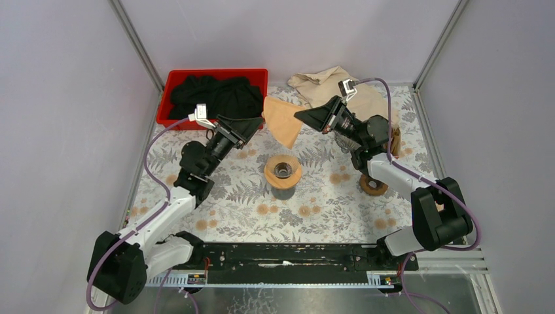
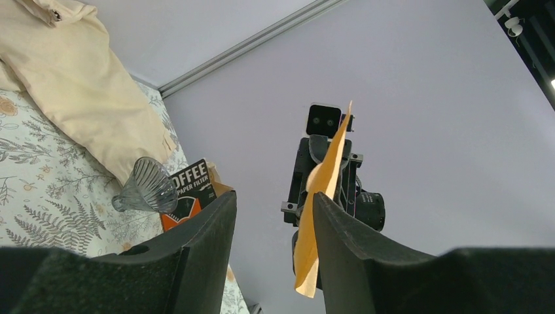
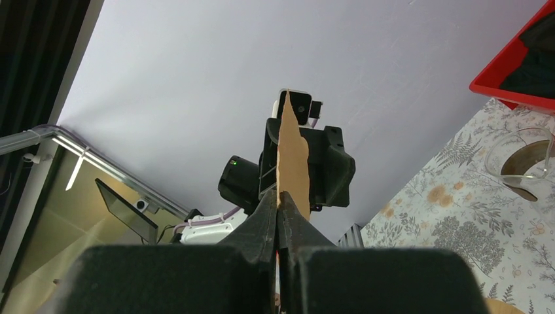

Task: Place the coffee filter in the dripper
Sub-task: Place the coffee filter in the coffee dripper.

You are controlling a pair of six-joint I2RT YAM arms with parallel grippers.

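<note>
A tan paper coffee filter (image 1: 283, 123) hangs in the air above the back of the table, between my two grippers. My right gripper (image 1: 302, 116) is shut on its right edge; the sheet (image 3: 291, 157) rises edge-on from the pinched jaws (image 3: 278, 196). My left gripper (image 1: 254, 124) is at the filter's left edge, open. The filter (image 2: 319, 186) hangs between the left fingers (image 2: 273, 196), close to the right one, and is not clamped. The dripper (image 1: 283, 172), with a wooden collar on a dark base, stands upright mid-table below and nearer; it also appears at the right wrist view's edge (image 3: 523, 163).
A red bin (image 1: 216, 73) holding black cloth sits at the back left. Beige cloth (image 1: 334, 85) lies at the back right. A coffee filter box (image 2: 190, 190) and a fluted glass cone (image 2: 147, 185) stand on the right, near a wooden ring (image 1: 373, 186).
</note>
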